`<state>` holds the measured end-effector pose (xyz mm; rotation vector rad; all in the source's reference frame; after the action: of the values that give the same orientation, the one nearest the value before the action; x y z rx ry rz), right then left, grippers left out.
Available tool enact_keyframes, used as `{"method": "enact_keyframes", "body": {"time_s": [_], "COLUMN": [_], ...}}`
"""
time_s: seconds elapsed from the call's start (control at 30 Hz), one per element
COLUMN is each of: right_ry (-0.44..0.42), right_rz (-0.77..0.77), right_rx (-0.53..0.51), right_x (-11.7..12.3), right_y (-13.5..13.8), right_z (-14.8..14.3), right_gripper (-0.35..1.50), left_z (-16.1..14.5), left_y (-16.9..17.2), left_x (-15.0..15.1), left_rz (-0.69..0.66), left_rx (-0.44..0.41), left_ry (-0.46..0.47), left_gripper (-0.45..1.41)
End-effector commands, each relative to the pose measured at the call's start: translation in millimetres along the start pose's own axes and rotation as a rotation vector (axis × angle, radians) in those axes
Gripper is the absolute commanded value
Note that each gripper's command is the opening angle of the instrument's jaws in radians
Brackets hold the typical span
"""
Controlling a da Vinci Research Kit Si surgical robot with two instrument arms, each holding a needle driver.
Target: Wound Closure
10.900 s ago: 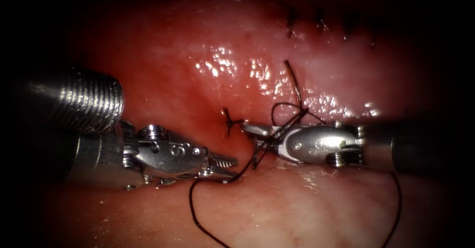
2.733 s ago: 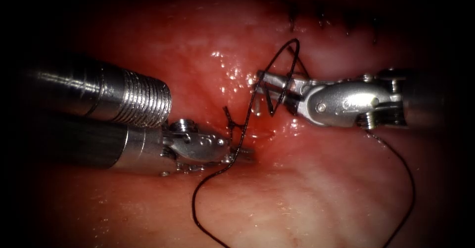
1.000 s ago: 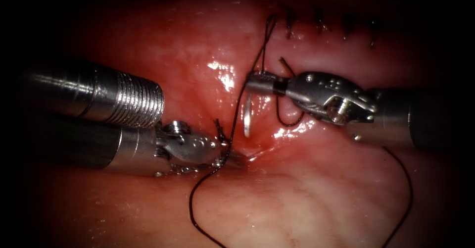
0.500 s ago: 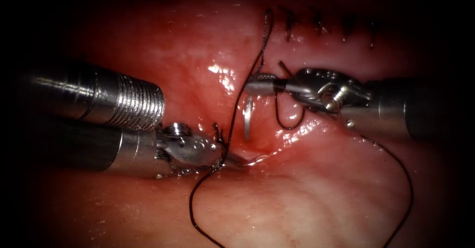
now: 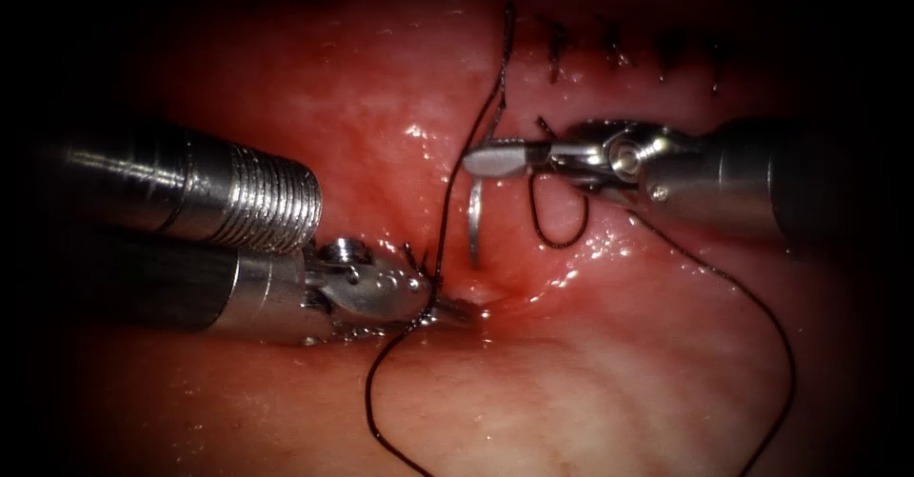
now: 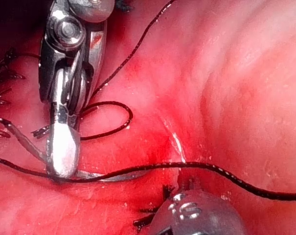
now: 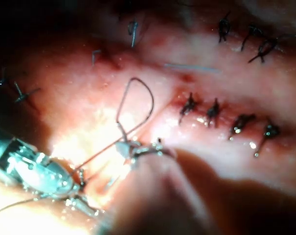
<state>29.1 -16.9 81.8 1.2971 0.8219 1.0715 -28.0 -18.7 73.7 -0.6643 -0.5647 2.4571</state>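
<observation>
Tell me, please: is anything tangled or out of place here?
Nothing looks damaged. The right tool holds the needle by one end, above the tissue. A thread loop hangs beside it. The left tool grips thread at the cut.

2 silver shafts (image 5: 190,187) with ribbed collars, shiny steel wrists.

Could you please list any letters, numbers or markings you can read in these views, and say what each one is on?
"S": stamped on the metal wrist housing of the left tool, beside a second mark too indistinct to read; the same stamp on it in the endoscope view is too small to read.
Right tool: no readable marking.
</observation>
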Motion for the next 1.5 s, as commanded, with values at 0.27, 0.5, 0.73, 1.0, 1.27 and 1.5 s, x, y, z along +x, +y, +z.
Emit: {"method": "enact_keyframes", "body": {"time_s": [0.27, 0.5, 0.73, 1.0, 1.27, 1.5], "right_ry": [-0.086, -0.212, -0.256, -0.228, 0.118, 0.238], "right_rz": [0.173, 0.215, 0.203, 0.22, -0.187, -0.526], "right_rx": [-0.067, 0.01, 0.029, 0.037, -0.09, -0.241], "right_x": [-0.3, -1.8, -2.5, -2.3, 1.7, 2.8], "right_y": [-0.1, -1.7, -2.9, -2.8, -1.3, -0.5], "right_z": [0.8, 1.5, 2.1, 2.0, 2.5, 1.6], "right_gripper": [-0.35, -0.35, -0.35, -0.35, 1.3, 1.45], "left_z": [0.7, 0.6, 0.4, 0.3, 0.2, 0.0], "left_y": [0.1, 0.1, 0.0, 0.0, 0.2, 0.3], "left_x": [0.2, 0.3, 0.3, 0.4, 0.6, 0.7], "left_rz": [0.0, 0.001, 0.001, 0.001, -0.002, -0.009], "left_rx": [-0.001, 0.0, 0.001, 0.003, 0.005, 0.004], "left_ry": [0.0, 0.0, 0.0, 0.0, 0.0, 0.0], "left_gripper": [-0.13, -0.11, -0.11, -0.11, -0.11, -0.11]}}
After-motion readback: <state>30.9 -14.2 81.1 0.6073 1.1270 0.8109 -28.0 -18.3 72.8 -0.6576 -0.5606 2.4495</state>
